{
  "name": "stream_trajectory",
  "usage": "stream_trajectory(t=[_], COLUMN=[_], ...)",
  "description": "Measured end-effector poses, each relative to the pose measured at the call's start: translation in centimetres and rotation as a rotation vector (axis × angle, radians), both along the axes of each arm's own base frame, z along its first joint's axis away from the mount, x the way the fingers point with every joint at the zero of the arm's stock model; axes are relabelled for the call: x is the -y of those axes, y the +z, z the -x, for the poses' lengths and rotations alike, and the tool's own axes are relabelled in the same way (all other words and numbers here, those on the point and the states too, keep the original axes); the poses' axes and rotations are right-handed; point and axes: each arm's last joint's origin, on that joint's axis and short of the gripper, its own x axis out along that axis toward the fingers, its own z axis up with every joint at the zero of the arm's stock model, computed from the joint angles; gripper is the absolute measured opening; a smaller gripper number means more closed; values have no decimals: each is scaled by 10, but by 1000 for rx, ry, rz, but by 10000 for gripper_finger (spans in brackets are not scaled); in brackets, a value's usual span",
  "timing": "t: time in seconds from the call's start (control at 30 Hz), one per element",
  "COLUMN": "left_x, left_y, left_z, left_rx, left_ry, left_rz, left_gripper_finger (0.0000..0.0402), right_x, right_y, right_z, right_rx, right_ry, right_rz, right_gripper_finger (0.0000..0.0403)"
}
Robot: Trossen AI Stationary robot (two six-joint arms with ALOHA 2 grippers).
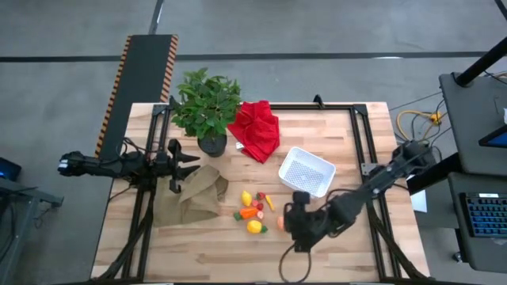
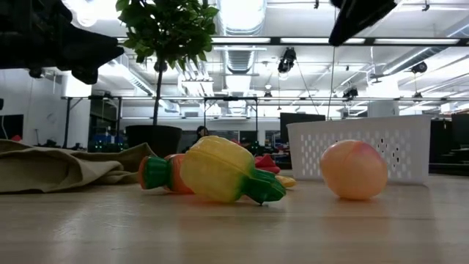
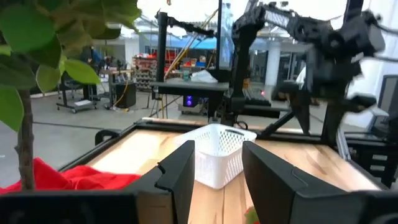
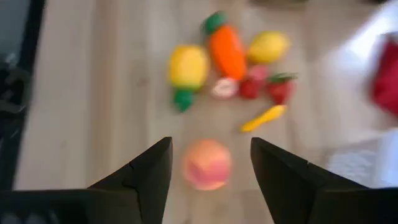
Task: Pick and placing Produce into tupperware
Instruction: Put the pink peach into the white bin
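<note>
The produce (image 1: 255, 210) lies in a small cluster on the wooden table: a yellow piece with a green tip (image 4: 188, 67), an orange carrot (image 4: 226, 50), a lemon (image 4: 268, 46), red pieces (image 4: 281, 87). A pink peach (image 4: 207, 163) lies apart, nearer the front edge. The white tupperware (image 1: 306, 172) stands just behind and to the right. My right gripper (image 1: 291, 215) hovers open above the peach, tilted down, its fingers on either side of it in the right wrist view and touching nothing. My left gripper (image 1: 192, 161) waits open at the table's left, pointing level toward the tupperware (image 3: 214, 137).
A potted green plant (image 1: 207, 107) stands at the back, with a red cloth (image 1: 257, 129) to its right. A tan cloth (image 1: 194, 198) lies under my left gripper. Black frame rails (image 1: 366, 134) run along the table's edges. Bare wood lies along the front edge.
</note>
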Motion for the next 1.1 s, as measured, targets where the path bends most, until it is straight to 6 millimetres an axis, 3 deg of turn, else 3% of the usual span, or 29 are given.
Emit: stream_trajectory(t=[0.13,0.4,1.1], left_x=[0,0,0], left_y=[0,-1,-1], left_z=[0,-1,-2], left_rx=[4,-10,-16], left_ry=[-1,-1,-1], left_rz=[5,4,3], left_gripper_finger=[121,121,121], right_x=[-4,-8,-6], right_y=[-7,-34,-77], right_z=[-16,-25,-40], right_rx=[-114,-243,-314], right_ry=[73,184,216], right_rz=[-41,162,255], right_gripper_finger=[257,328,326])
